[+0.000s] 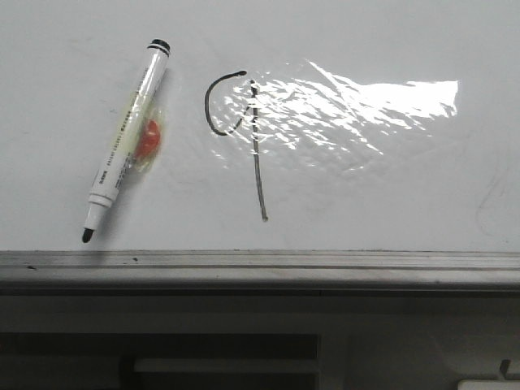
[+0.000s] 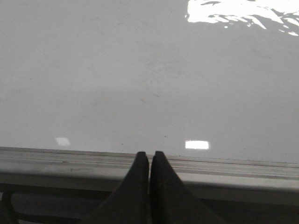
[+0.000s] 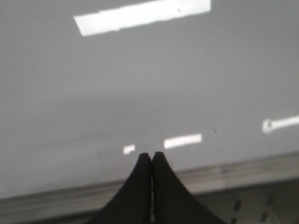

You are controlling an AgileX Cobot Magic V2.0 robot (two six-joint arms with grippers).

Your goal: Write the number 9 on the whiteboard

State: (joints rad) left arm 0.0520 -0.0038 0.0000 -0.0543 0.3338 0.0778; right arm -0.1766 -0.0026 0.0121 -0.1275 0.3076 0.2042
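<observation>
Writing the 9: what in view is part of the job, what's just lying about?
Job:
- 9, already drawn
- whiteboard
- marker, uncapped, lying on the board

Lying about:
- orange blob beside the marker
- grey rail along the board's edge

Surface: the whiteboard [image 1: 390,195], glossy white, lies flat and fills the front view.
Near edge: a grey metal rail [image 1: 260,262] runs along it.
Glare: a wrinkled bright patch sits right of centre.
Ink: the number 9 [image 1: 240,134], an open loop and a long stem, is drawn near the middle.
Left side: an uncapped marker [image 1: 126,142] lies tilted, tip toward the rail, over an orange-red spot [image 1: 149,140].
</observation>
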